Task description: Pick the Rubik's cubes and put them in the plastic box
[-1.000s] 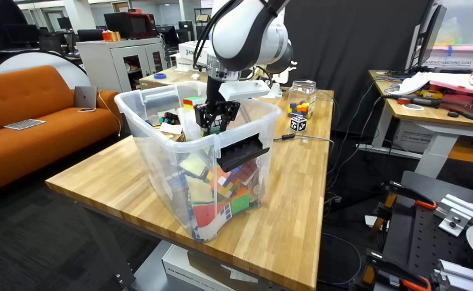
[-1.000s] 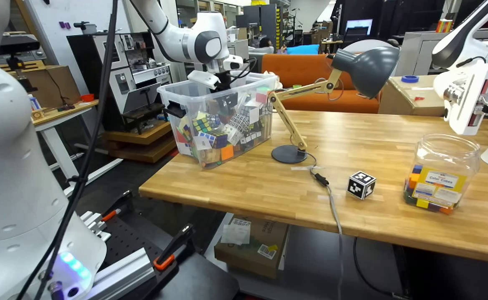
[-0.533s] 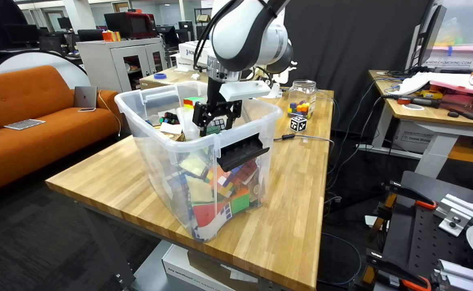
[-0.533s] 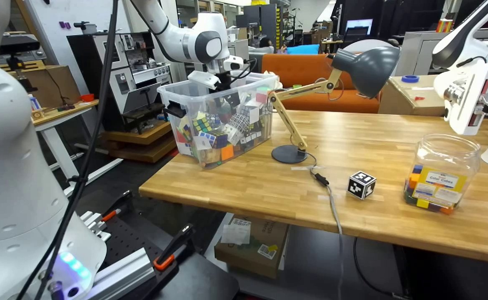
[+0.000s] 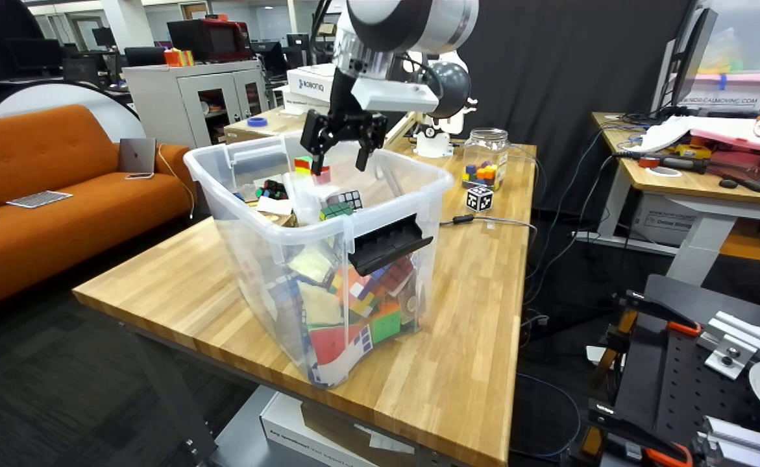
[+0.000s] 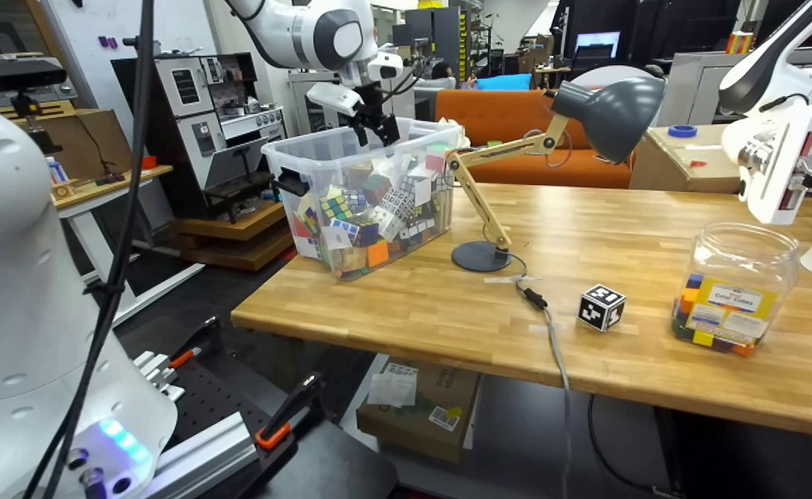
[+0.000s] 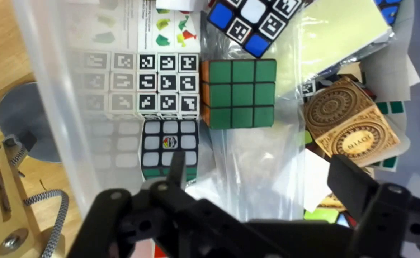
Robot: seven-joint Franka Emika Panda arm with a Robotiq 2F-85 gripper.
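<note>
The plastic box (image 5: 240,279) stands on the table's end, filled with Rubik's cubes and other things. My gripper (image 5: 340,167) is open above its inside, near rim height, with no object between its fingers; in the wrist view a clear plastic bag lies beneath the gap. Just ahead of the gripper (image 7: 258,161) I see a green-faced Rubik's cube (image 7: 242,94) among the contents. Left of it are a white-faced cube (image 7: 170,141), partly covered by one finger, and a black-and-white patterned cube (image 7: 168,82). A blue-and-white cube (image 7: 254,25) sits at the top edge.
On the table are a black-and-white cube (image 6: 601,308), a clear jar (image 6: 738,287) of coloured blocks and a desk lamp (image 6: 480,256) close beside the box. A second white arm (image 6: 780,149) stands past the jar. A carved wooden cube (image 7: 353,122) lies inside the box.
My gripper was low inside the box around a green-faced cube. Its fingers spread apart, and it has risen, leaving that cube among the other contents.
</note>
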